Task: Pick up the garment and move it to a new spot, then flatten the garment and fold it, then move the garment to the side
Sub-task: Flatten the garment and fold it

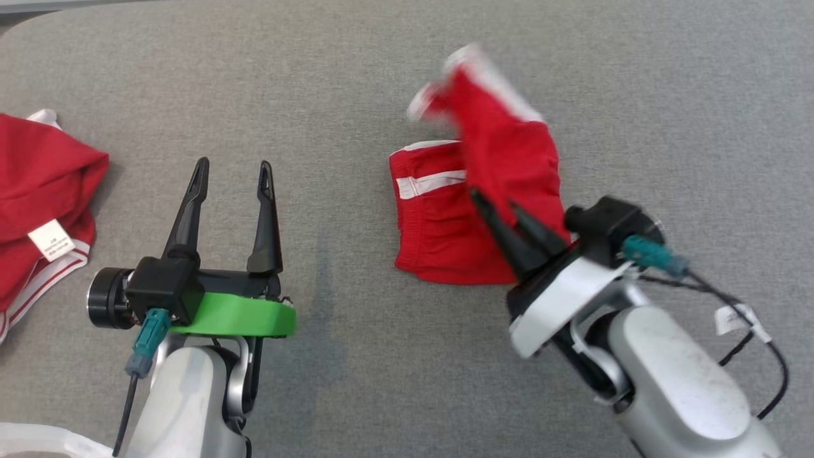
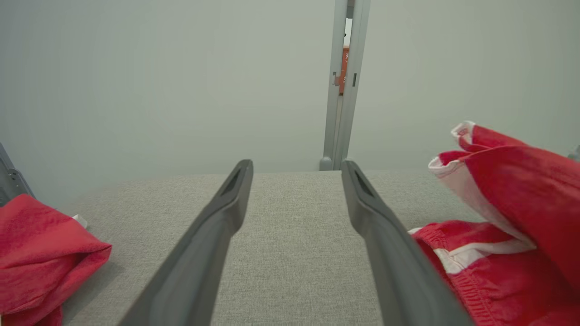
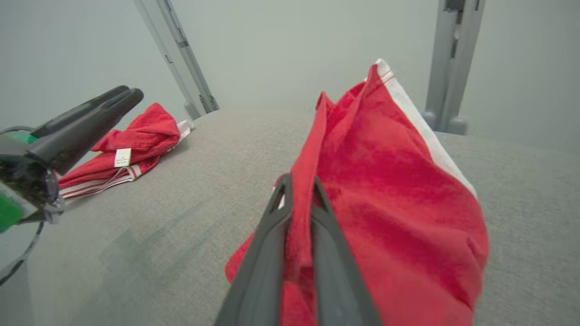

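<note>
Right pincer [image 3: 300, 182] tight on red garment [image 3: 385, 203]

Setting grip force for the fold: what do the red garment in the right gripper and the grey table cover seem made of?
The red garment looks like soft matte knit, perhaps cotton: it drapes and creases in loose folds. The table cover looks like grey woven fabric, matte, its fine weave visible.
</note>
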`<state>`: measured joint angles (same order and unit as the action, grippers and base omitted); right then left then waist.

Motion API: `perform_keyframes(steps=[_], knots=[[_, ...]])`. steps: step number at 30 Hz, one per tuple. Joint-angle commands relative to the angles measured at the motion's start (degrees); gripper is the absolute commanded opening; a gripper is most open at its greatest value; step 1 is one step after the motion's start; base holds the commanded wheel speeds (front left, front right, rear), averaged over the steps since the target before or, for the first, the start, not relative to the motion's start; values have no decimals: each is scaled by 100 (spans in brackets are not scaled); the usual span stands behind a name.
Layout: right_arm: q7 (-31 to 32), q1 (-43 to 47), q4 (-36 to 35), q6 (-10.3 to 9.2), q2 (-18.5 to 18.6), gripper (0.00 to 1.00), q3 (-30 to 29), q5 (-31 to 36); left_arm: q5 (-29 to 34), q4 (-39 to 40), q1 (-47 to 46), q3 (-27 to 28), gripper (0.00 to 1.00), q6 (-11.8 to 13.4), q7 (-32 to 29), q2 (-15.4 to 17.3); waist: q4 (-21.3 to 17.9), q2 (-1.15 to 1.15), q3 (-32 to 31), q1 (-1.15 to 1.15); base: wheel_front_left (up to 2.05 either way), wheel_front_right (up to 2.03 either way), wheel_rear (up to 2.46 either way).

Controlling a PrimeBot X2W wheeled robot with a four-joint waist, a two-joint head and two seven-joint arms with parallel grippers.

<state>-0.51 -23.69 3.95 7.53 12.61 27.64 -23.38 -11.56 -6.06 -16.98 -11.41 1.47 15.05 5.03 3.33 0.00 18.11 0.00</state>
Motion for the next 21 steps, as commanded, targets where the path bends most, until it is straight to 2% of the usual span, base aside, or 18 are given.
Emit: perform_keyframes(steps=[1,4,8,9,10,11,17,21], knots=[[22,-4,93,-8,-40,0,202,-97,-56,-3,-16,-15,100,-6,14,-4,95,0,23,0,0,0,0],[36,75,329,-8,-110,0,621,-281,-63,31,10,-21,100,19,16,-23,159,0,60,0,0,0,0],[-46,85,607,-8,-126,0,887,-388,-59,39,25,5,100,45,15,-37,182,0,107,0,0,0,0],[-86,66,643,-8,-133,9,929,-396,-58,36,22,13,100,53,15,-38,177,0,118,0,0,0,0],[-133,44,686,-8,-141,41,980,-430,-54,31,14,19,100,46,15,-41,171,0,128,0,0,0,0],[-229,3,676,-8,-136,100,993,-428,-51,28,6,24,100,50,15,-43,164,0,135,0,0,0,0],[-962,-90,427,-8,-44,100,752,-369,9,-22,30,78,100,87,15,-6,48,0,68,0,0,0,0],[-1247,54,230,-8,18,100,37,-169,25,-43,111,103,100,109,16,44,-62,0,-30,0,0,0,0]])
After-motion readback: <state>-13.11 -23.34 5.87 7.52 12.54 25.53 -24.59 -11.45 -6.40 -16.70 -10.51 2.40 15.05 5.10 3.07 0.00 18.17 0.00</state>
